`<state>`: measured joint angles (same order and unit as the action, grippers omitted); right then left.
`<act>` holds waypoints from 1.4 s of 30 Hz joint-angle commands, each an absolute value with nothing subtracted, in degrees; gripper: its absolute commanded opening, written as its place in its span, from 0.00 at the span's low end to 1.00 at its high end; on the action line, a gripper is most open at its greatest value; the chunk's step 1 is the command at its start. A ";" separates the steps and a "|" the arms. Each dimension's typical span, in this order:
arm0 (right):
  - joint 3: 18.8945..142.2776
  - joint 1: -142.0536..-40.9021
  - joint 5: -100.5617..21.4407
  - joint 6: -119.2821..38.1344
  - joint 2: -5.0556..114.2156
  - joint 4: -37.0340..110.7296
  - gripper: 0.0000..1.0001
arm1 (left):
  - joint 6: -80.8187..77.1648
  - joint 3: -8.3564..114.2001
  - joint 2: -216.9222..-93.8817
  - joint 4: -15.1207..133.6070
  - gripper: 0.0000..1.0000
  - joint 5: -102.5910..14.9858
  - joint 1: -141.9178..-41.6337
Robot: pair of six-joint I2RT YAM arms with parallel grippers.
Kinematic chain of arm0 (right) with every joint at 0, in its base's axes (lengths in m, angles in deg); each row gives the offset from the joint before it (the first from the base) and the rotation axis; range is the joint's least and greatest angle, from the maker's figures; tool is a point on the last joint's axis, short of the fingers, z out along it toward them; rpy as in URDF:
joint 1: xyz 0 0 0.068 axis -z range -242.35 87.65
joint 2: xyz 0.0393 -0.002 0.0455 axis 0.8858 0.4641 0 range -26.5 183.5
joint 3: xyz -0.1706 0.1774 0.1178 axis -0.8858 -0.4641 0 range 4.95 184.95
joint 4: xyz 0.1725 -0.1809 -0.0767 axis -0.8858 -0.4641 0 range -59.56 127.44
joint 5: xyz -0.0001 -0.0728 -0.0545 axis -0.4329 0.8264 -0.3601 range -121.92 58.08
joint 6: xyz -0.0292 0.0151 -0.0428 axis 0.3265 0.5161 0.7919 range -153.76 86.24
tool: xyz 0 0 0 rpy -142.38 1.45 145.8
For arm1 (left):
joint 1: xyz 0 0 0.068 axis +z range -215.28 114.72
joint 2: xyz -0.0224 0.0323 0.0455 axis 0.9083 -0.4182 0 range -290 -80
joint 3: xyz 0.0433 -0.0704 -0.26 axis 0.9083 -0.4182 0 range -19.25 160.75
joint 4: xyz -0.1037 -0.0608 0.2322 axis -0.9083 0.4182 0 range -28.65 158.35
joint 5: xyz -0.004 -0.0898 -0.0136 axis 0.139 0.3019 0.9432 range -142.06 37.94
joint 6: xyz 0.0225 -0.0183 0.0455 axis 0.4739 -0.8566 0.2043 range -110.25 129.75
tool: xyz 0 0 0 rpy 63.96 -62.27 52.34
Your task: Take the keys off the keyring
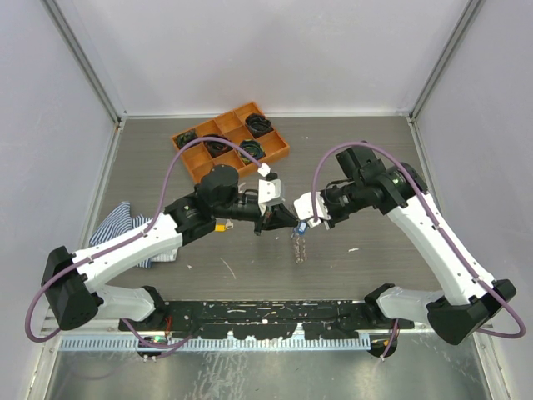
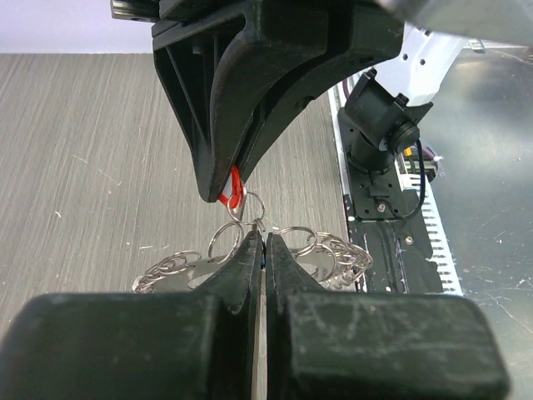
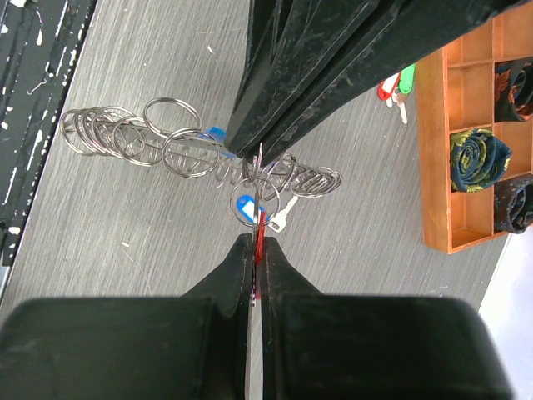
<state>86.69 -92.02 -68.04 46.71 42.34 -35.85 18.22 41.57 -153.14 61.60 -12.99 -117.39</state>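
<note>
Left gripper (image 2: 261,243) up close, fingers pressed tight on the keyring (image 3: 100,133), dangling between both arms above mid-table! Right gripper (image 3: 254,243) faces it, pinching a red-tagged key (image 2: 234,188). Orange tray (image 1: 275,156) sits at the far side.

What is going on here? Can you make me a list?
left gripper: shut, pinching the keyring
right gripper: shut on the red tag
keyring: bunch of silver rings, hanging between the two grippers
blue key: on the keyring, dangling
loose keys: one red, one green, on the table beside the tray
yellow key: on the table under the left arm
tray: orange, with dark coils inside
cloth: striped, at the left
</note>
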 commanded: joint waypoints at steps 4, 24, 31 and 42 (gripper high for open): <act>85.77 -92.16 -66.59 46.54 41.40 -32.83 0.01 | 17.22 41.12 -150.52 59.38 0.00 -10.70 -117.68; 90.65 -93.26 -68.68 42.32 42.53 -33.91 0.01 | 18.68 44.45 -150.31 69.41 0.00 -17.44 -118.76; 90.85 -93.11 -69.41 41.61 43.85 -33.51 0.01 | 21.33 47.00 -150.18 76.18 0.00 -24.70 -121.61; 90.07 -93.12 -67.81 42.02 44.19 -33.61 0.01 | 26.40 46.54 -148.55 77.47 0.00 -30.01 -123.95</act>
<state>88.70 -93.68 -68.50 42.36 44.81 -35.11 23.03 45.46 -151.00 73.64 -28.60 -122.51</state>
